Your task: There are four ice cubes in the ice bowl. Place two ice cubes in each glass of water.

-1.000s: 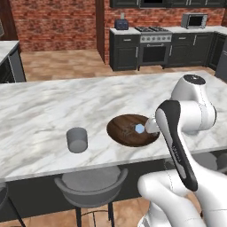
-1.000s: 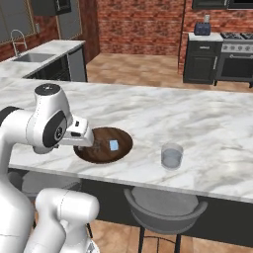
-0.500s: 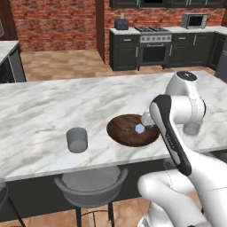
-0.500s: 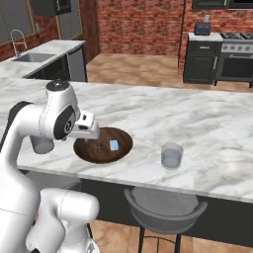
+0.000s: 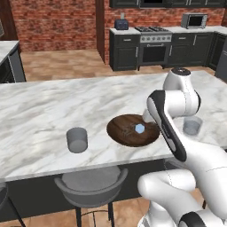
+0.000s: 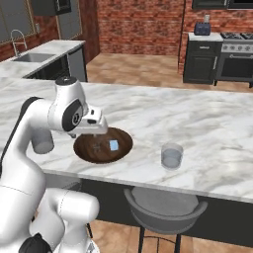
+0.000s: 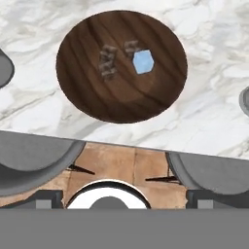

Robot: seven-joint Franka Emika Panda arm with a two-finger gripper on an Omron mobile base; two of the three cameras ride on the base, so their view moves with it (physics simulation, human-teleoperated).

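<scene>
The dark wooden ice bowl (image 5: 126, 135) (image 6: 94, 150) (image 7: 121, 97) rests near the marble counter's front edge. In it lie one bright pale-blue ice cube (image 7: 143, 62) (image 5: 140, 128) (image 6: 113, 145) and fainter whitish ice cubes (image 7: 108, 61). One glass of water (image 5: 77, 139) (image 6: 172, 155) stands apart on one side of the bowl. The other glass (image 5: 192, 126) (image 6: 42, 143) stands on the opposite side, partly behind my arm. My gripper (image 6: 94, 129) hangs open above the bowl's rim and holds nothing.
Two grey bar stools (image 5: 91, 184) (image 6: 165, 210) stand below the counter's front edge (image 7: 146, 146). The marble counter (image 5: 53, 111) stretches wide around the bowl. Dark cabinets and a stove (image 5: 153, 46) line the brick back wall.
My arm has risen and straightened, and the hand has drifted slightly across the bowl's rim. The bowl, the ice cubes and both glasses have stayed in place.
</scene>
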